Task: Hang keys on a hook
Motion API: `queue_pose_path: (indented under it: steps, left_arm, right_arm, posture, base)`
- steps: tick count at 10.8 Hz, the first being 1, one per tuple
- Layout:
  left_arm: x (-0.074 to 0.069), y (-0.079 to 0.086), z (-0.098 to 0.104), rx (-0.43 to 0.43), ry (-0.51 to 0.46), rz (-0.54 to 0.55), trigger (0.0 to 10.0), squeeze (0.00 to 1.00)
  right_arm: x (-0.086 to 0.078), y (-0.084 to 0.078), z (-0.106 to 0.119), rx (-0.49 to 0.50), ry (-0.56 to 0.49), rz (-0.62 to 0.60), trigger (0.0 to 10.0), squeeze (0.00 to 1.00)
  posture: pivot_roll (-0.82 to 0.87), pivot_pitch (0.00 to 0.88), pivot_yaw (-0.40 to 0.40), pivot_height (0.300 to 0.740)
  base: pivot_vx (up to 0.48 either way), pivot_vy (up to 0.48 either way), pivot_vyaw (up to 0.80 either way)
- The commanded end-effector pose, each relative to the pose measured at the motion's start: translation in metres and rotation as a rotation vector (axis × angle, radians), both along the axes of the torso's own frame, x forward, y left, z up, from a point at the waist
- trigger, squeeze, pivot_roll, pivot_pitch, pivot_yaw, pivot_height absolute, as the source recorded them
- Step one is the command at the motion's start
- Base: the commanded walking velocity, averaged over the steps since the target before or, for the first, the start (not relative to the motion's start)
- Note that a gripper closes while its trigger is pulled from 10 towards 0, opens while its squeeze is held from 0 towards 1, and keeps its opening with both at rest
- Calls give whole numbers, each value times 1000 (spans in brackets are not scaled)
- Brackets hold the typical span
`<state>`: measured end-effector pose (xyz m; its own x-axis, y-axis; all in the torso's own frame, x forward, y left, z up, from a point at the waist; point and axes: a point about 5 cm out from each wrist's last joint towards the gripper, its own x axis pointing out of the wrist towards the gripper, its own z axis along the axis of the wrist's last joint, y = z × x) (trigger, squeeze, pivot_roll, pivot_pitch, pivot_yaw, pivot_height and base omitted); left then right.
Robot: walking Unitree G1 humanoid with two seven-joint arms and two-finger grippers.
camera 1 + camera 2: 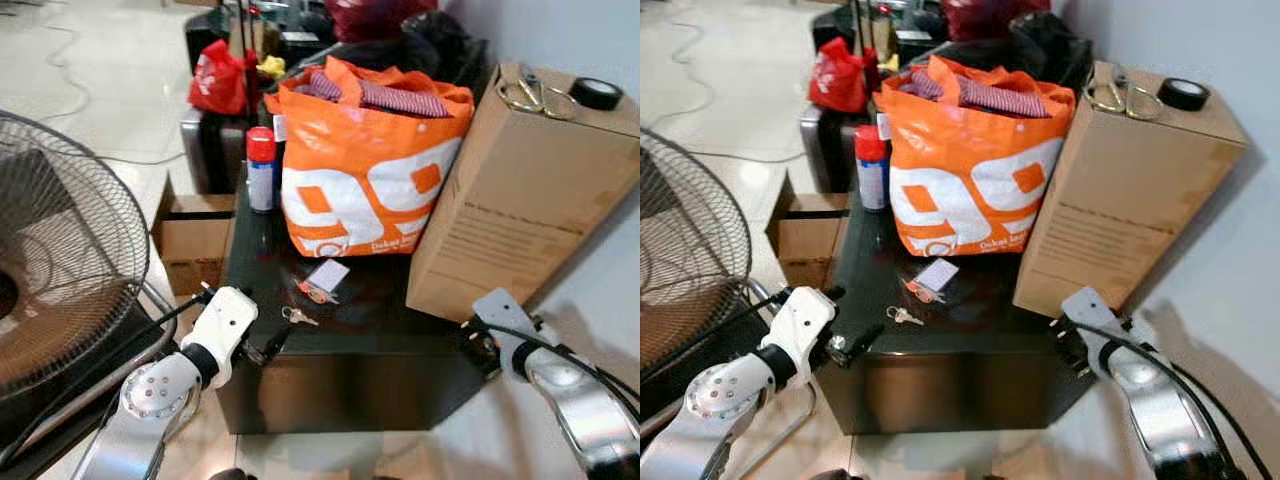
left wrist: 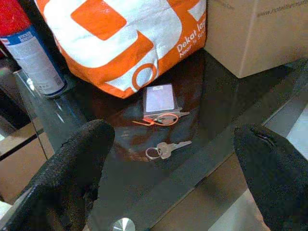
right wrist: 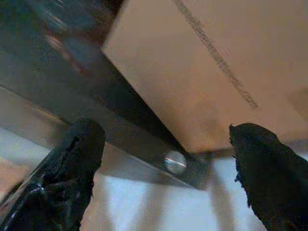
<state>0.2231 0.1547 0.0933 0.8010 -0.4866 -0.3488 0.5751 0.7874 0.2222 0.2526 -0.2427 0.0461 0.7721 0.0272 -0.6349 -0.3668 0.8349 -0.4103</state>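
Black glass-topped counter dead ahead, wire-cage floor fan to its left. On the counter, far side: orange-and-white plastic shopping bag stuffed with cloth, tall brown cardboard box leaning at right, red-capped spray can far left. Near the front edge, in front of the bag: small silver keys on a ring, lying flat on the glass; just beyond them a second key set with a pale rectangular tag and an orange loop. Brass-coloured hooks visible on top of the box. Left gripper is at the counter's near-left edge, fingers spread wide, empty, pointed at the silver keys. Right gripper sits at the near-right corner by the box, also spread wide and empty. Handling guess: keys are light, rigid, thin and flat on slick glass, so likely to skate when pinched. Best bet is pinching across the ring or key head, low and square.
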Motion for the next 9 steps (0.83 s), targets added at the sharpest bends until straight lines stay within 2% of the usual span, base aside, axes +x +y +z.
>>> queue_pose_path:
  steps: [1,2,3,4,5,6,8,9]
  left_arm:
    - [2,-2,4,10,-23,-16,10000,0]
    - [3,-2,4,12,-24,-16,10000,0]
    - [3,-3,4,12,-25,-21,10000,0]
    - [3,-3,4,12,-25,-23,10000,0]
    - [4,-3,4,13,-25,-24,10000,0]
    - [4,-2,4,18,-25,-24,10000,0]
    - [3,-2,4,16,-20,-30,10000,0]
    - [4,-2,4,14,-19,-33,10000,0]
  right_arm:
    - [6,-6,3,-38,-14,-29,10000,0]
    - [12,-4,6,-21,-42,-42,10000,0]
    - [29,3,12,25,-113,-77,10000,0]
    - [35,5,13,23,-133,-88,10000,0]
    - [43,5,15,-2,-157,-109,10000,0]
    - [59,-1,21,-84,-206,-179,10000,0]
    - [71,-8,28,-193,-216,-212,10000,0]
    - [74,-13,29,-211,-216,-227,10000,0]
  posture:
    - [-39,0,-77,740]
    - [-39,0,-76,740]
    - [-39,0,-73,740]
    - [-38,0,-75,740]
    - [-36,0,-76,740]
    - [-35,0,-75,740]
    - [-36,0,-70,740]
    - [-35,4,-70,740]
  base:
    - [0,0,0]
    - [0,0,0]
    - [0,0,0]
    - [0,0,0]
    - [0,0,0]
    - [0,0,0]
    - [0,0,0]
    - [0,0,0]
